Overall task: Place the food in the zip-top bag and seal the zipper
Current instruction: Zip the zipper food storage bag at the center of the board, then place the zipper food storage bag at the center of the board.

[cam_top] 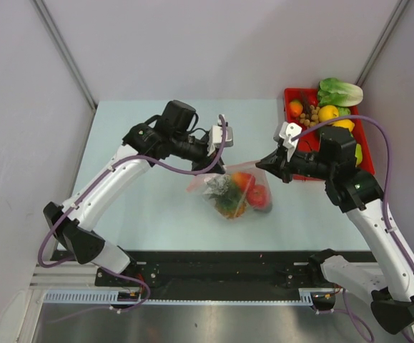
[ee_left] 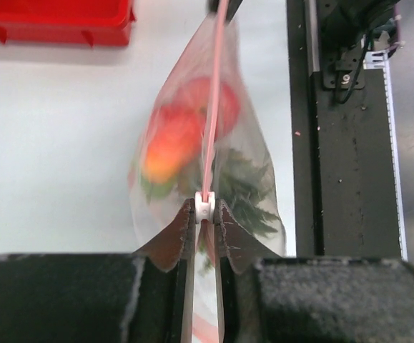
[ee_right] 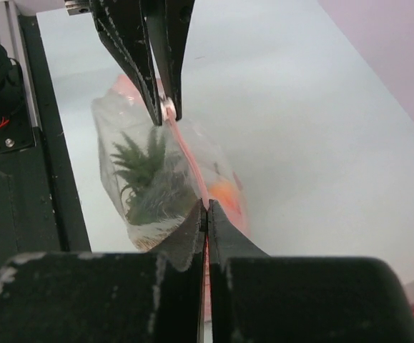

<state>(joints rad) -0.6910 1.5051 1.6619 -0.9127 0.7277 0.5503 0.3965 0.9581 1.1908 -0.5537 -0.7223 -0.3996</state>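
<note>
left pincer (ee_left: pixel 204 211) pinching zipper (ee_left: pixel 214 93) | right pincer (ee_right: pixel 207 209) pinching zipper | zip-top bag (cam_top: pixel 198 186) holds food (cam_top: pixel 257 194) | tray (cam_top: pixel 287 93) holds more

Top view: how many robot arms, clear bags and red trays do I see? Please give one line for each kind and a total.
Arms: 2, the left arm and the right arm
Bags: 1, the clear bag
Trays: 1, the red tray
Total: 4

I'm running this from afar in a robotics lab cell: plain grey partition walls (cam_top: pixel 214 43), pale-blue table (cam_top: pixel 156 207), black mounting rail (cam_top: pixel 221 266).
</note>
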